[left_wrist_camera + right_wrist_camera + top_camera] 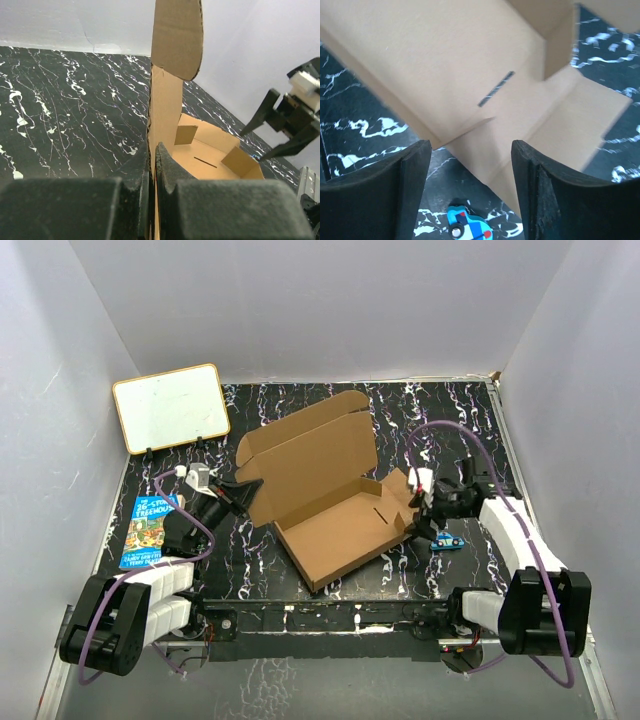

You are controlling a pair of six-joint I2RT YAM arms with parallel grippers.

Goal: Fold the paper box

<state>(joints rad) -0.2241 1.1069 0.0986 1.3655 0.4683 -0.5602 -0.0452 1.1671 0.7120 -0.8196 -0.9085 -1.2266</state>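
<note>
The paper box [338,532] lies at frame centre, long axis running lower left to upper right, its raised lid pinched by the closed left gripper [248,491], while the wide-spread right gripper [422,515] faces its unfolded right-end flap.

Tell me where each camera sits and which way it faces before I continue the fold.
Top external: above and behind the bases, looking down on the table; left arm and right arm flank the paper box.
Left wrist: on the left arm, looking along the left gripper, shut on an upright box panel; the open right gripper shows beyond.
Right wrist: looking down between its own fingers onto the box floor and a toy car.
Both wrist views share the box floor's slot.
</note>
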